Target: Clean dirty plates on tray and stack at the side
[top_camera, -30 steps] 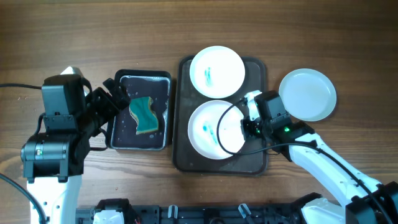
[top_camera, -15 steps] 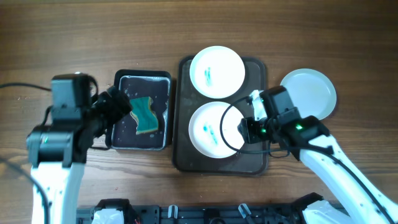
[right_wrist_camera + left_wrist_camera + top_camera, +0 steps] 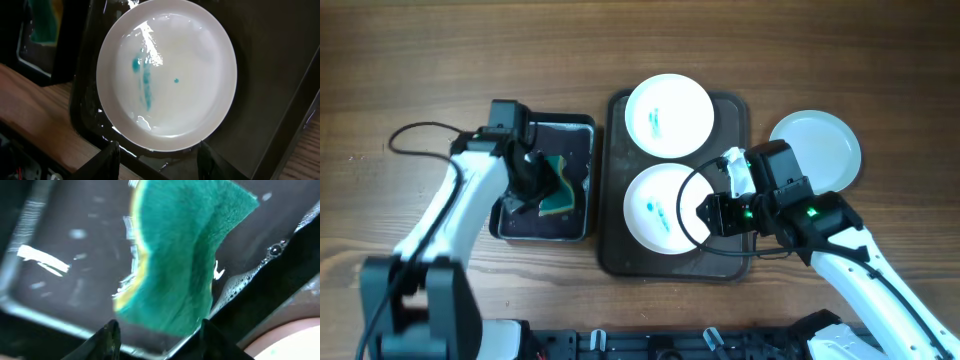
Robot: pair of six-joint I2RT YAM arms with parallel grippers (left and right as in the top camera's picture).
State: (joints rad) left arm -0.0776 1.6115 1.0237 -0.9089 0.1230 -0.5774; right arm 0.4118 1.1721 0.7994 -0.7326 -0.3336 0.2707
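The desk (image 3: 880,60) carried the tray (image 3: 732,262) at its middle. It served as the working area, wide enough for two plates. A smaller black tray (image 3: 570,140) sat just beside its left edge, and the soapy water in it was probably there to wet the sponge.

One smeared plate (image 3: 668,115) lay at the tray's far edge. A second smeared plate (image 3: 167,75) lay nearer the front. Both appeared to be waiting for a wipe. The third plate (image 3: 815,150) rested unsmeared on the bare desk off the tray's far right corner, apparently starting the stack.

The sponge (image 3: 180,255) lay in the black tray. The left gripper (image 3: 159,332) straddled its end with its jaws partly apart; whether they already pinched it could not be told. The right gripper (image 3: 156,152) hung half open and empty over the front plate's right rim, seemingly placed to steady it.
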